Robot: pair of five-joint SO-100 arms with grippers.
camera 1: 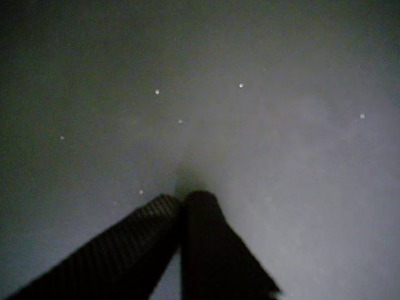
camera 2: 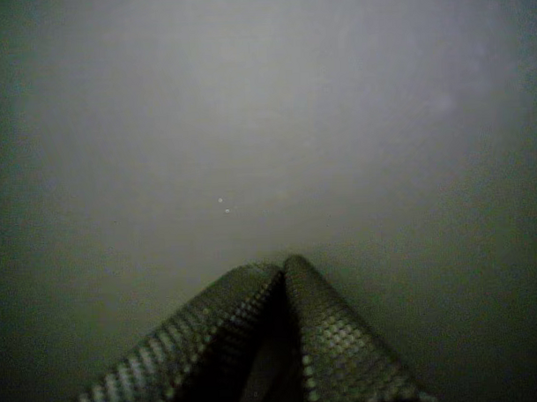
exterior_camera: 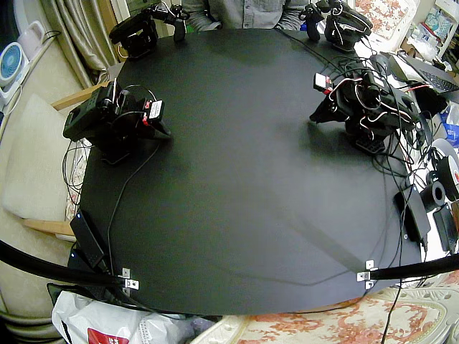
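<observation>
The black table (exterior_camera: pixel 237 186) carries nothing between the two arms. The right arm (exterior_camera: pixel 107 118) sits folded low at its edge, its gripper (exterior_camera: pixel 162 132) resting on the tabletop with fingers together. The left arm (exterior_camera: pixel 366 104) is folded the same way, its gripper (exterior_camera: pixel 316 115) tip down on the surface. In a wrist view two dark textured fingers meet at the gripper tip (camera 1: pixel 185 198) over bare table with a few white specks. In a wrist view the other gripper (camera 2: pixel 281 269) is shut too, with nothing between its knurled fingers (camera 2: pixel 335 340).
Cables and black power adapters (exterior_camera: pixel 414 211) crowd the table edge beside the right arm. A black box (exterior_camera: pixel 89 238) lies at the edge near the left arm. A person's torso (exterior_camera: pixel 244 11) is behind the far edge. A white bag (exterior_camera: pixel 100 322) lies below the front.
</observation>
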